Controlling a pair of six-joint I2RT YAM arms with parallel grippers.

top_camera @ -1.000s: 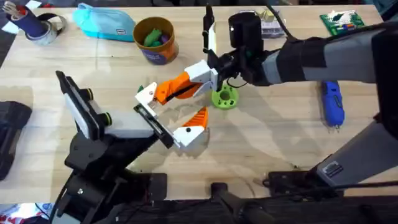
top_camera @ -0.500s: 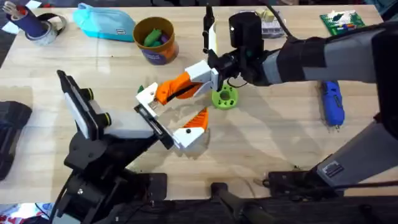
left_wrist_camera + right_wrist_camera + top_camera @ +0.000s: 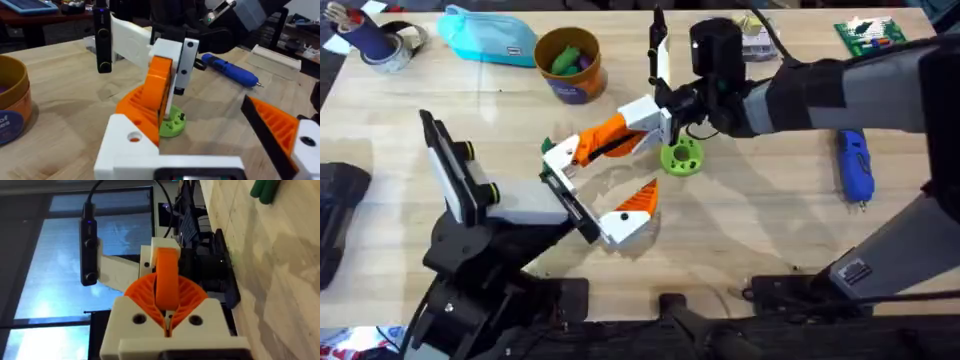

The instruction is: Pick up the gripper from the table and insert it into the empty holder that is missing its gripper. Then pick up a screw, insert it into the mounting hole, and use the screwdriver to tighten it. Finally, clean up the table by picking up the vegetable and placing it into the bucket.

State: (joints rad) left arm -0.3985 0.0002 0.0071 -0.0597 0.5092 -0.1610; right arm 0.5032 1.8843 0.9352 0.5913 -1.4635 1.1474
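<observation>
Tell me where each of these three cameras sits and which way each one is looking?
Overhead: fixed above the arm bases, looking down and forward over the table; both arms show.
Left wrist: on the left arm, looking along the tabletop; the left gripper spreads at its bottom edge.
Right wrist: on the right arm, looking sideways along the table; the right gripper shows below.
Shared: overhead and left wrist both show the green holed disc and blue screwdriver.
</observation>
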